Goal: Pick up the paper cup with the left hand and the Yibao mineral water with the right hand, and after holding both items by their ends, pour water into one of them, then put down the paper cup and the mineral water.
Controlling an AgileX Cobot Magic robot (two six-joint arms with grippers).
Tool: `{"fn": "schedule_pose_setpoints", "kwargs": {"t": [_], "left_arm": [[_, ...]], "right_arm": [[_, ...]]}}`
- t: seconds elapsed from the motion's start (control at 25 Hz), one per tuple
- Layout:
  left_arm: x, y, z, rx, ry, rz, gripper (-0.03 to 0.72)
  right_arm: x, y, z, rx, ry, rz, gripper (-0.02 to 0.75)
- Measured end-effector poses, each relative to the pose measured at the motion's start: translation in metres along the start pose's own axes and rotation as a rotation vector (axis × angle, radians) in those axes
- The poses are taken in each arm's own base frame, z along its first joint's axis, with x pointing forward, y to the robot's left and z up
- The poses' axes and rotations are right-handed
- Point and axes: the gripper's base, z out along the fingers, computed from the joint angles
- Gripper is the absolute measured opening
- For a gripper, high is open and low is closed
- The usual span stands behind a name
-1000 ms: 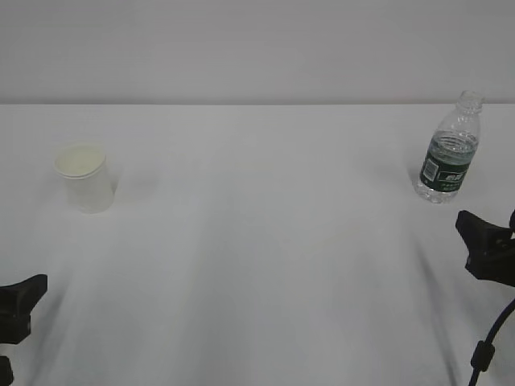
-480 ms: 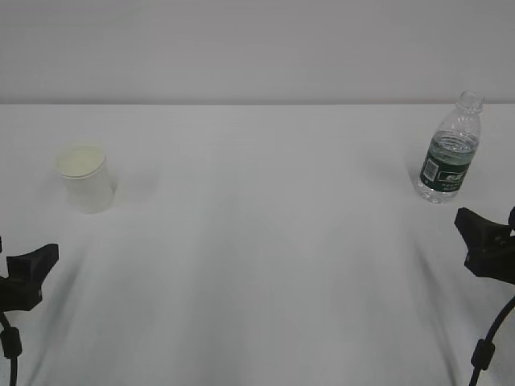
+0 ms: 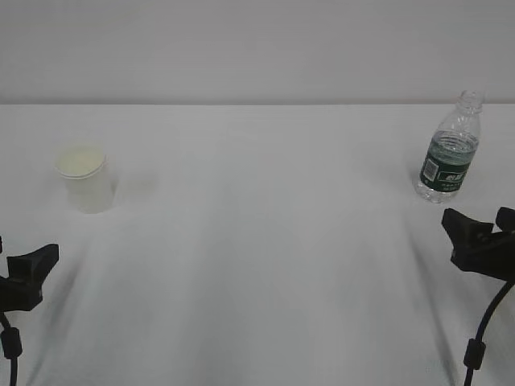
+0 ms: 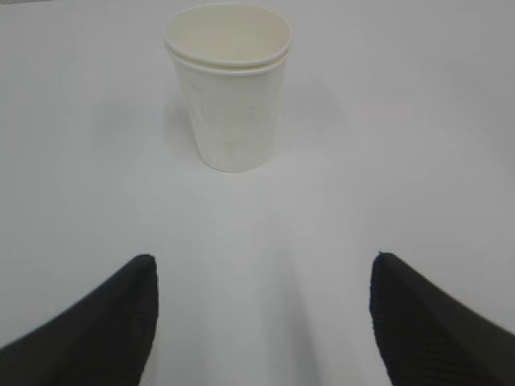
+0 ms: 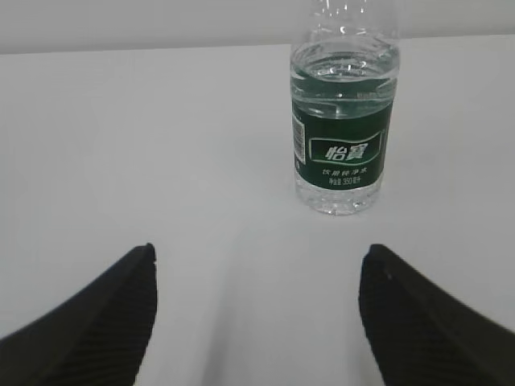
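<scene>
paper cup [image 4: 229, 88] upright, Yibao mineral water [image 5: 344, 121] upright (both grippers open)

Plain white matte table surface [image 3: 257, 241] fills the lower part of the exterior view. Behind its far edge, a pale grey unmarked wall [image 3: 257, 48]. Soft shadows on the tabletop.

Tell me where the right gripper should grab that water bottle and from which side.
Grip the Yibao mineral water around its labelled middle, coming in level from the near side. It stands upright and capless, ahead and to the right of the open right gripper, with bare table between; a mid-body hold probably keeps it steady for pouring.
</scene>
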Motion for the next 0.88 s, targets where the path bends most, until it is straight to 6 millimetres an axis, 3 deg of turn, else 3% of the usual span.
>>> {"fn": "schedule_pose_setpoints", "kwargs": {"t": [0.88], "left_arm": [[-0.003, 0.0, 0.003, 0.0, -0.014, 0.0, 0.592]], "right_arm": [[-0.011, 0.0, 0.017, 0.003, -0.051, -0.057, 0.596]]}}
